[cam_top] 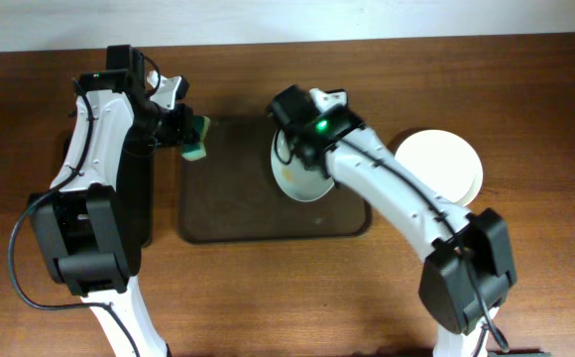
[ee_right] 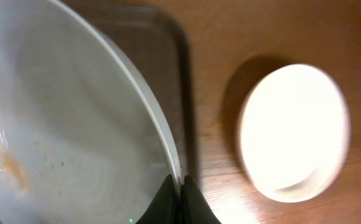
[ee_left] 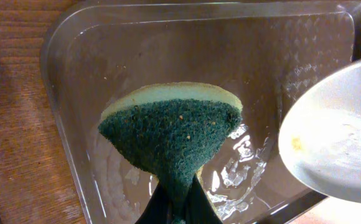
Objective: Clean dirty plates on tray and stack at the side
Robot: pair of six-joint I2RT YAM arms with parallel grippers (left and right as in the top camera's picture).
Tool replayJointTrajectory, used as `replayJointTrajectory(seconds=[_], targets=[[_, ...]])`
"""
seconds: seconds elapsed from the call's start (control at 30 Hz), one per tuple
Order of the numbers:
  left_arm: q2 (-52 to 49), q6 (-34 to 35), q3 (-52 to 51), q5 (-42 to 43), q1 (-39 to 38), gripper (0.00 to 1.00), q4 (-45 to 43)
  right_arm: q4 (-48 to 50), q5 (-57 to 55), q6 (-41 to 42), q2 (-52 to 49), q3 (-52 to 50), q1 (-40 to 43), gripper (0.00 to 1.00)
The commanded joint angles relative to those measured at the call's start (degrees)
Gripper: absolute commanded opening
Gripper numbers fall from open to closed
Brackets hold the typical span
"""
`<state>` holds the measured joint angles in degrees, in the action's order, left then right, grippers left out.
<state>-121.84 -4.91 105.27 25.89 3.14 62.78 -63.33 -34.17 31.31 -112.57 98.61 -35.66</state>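
Note:
My right gripper is shut on the rim of a white plate and holds it tilted above the dark-brown tray. The plate has an orange-brown smear on its lower left in the right wrist view, away from where the jaws pinch its edge. My left gripper is shut on a green and yellow sponge over the tray's far left corner. The sponge is in the middle of the left wrist view, with the held plate at its right. A stack of clean white plates sits on the table right of the tray.
The tray's floor looks wet and streaked. A dark strip, perhaps a smaller black tray, lies under my left arm left of the brown tray. The wooden table surrounds everything.

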Motion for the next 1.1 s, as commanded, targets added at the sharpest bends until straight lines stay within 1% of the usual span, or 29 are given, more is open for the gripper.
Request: replayJointTrajectory(seconds=[0.0, 0.1, 0.17, 0.27, 0.37, 0.7, 0.77, 0.8, 0.87, 0.9, 0.93, 1.03, 1.07], targets=[[-0.3, -0.3, 0.8, -0.2, 0.0, 0.01, -0.2, -1.8, -25.6, 0.7, 0.6, 0.1, -8.0, 0.04], [-0.3, -0.3, 0.7, -0.9, 0.0, 0.00, -0.2, -1.9, -38.6, 0.6, 0.6, 0.1, -14.4, 0.04], [-0.3, -0.3, 0.7, -2.0, 0.0, 0.01, -0.2, -1.9, -41.1, 0.6, 0.6, 0.1, -15.8, 0.04], [-0.3, -0.3, 0.7, -2.2, 0.0, 0.01, -0.2, -2.6, -42.2, 0.7, 0.6, 0.0, -16.7, 0.04], [-0.3, -0.3, 0.7, -2.2, 0.0, 0.01, -0.2, -2.6, -45.9, 0.8, 0.6, 0.0, -16.8, 0.04], [-0.3, -0.3, 0.7, -2.2, 0.0, 0.00, -0.3, -2.6, -44.9, 2.2, 0.6, 0.0, -16.8, 0.04], [-0.3, -0.3, 0.7, -2.2, 0.0, 0.00, -0.3, -2.4, -39.3, 2.2, 0.6, 0.0, -16.7, 0.04], [-0.3, -0.3, 0.7, -2.2, 0.0, 0.01, -0.4, -2.4, -33.6, 2.2, 0.6, 0.0, -16.2, 0.04], [-0.3, -0.3, 0.7, -2.2, 0.0, 0.01, -0.4, -2.3, -16.8, 2.2, 1.0, 0.0, -13.6, 0.04], [-0.3, -0.3, 0.7, -2.2, 0.0, 0.01, -0.4, -2.0, -11.8, 2.2, 1.4, 0.0, -12.5, 0.04], [-0.3, -0.3, 0.7, -2.2, 0.0, 0.00, -0.4, -1.2, -4.2, 2.2, 2.3, 0.0, -10.3, 0.04], [-0.3, -0.3, 0.7, -2.2, 0.0, 0.01, -0.5, 0.6, 11.0, 1.6, 5.8, 0.0, -3.0, 0.04], [-0.3, -0.3, 0.7, -2.2, 0.0, 0.01, -0.5, 1.2, 16.8, -0.7, 7.4, 0.0, 0.4, 0.04]])
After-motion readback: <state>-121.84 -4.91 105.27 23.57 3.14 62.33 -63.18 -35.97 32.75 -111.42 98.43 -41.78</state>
